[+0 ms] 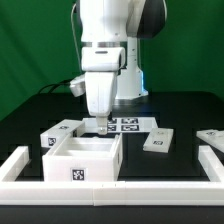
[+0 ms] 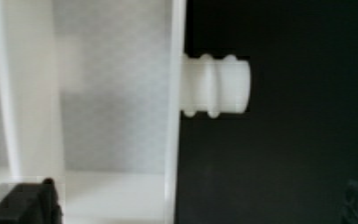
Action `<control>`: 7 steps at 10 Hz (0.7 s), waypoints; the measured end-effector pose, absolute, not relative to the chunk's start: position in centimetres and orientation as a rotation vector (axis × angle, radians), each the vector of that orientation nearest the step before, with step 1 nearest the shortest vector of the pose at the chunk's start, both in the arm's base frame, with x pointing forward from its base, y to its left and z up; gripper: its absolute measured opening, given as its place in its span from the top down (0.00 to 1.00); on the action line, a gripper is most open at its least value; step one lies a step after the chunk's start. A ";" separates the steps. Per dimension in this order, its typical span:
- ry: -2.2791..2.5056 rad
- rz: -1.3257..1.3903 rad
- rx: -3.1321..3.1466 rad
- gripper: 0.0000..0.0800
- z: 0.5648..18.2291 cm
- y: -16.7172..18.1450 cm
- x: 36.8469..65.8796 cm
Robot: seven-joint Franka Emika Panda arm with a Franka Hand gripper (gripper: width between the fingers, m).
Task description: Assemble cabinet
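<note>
The cabinet's white open box (image 1: 85,160) stands on the black table near the front, with a tag on its front face. My gripper (image 1: 100,128) hangs straight down over the box's back wall. In the wrist view the white wall (image 2: 114,100) fills only the left half of the space between my fingers, and a ribbed white knob (image 2: 220,85) sticks out from its edge over the dark table. My gripper (image 2: 190,205) is open: one dark fingertip (image 2: 25,205) shows at one side and the other is faint at the opposite edge, neither touching the wall.
Loose tagged white panels lie to the exterior view's left (image 1: 62,130), right (image 1: 158,140) and far right (image 1: 212,138). The marker board (image 1: 127,125) lies behind the box. A low white border rail (image 1: 120,190) runs along the front and sides.
</note>
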State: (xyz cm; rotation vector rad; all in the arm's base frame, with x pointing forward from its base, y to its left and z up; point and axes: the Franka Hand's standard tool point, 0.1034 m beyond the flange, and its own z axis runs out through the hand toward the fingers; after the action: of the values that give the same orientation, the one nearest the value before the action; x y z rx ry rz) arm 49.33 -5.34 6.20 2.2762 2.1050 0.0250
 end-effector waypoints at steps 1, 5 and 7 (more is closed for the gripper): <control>2.102 0.021 2.284 0.00 5.9 -5.3 49.2; 2.109 -0.002 2.314 0.00 3.7 -5.3 49.5; 2.116 -0.019 2.333 0.00 2.1 -5.1 49.4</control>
State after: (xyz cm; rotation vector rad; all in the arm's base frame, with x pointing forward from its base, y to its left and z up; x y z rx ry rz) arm 49.37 -5.11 2.08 2.3326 2.1159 -0.0195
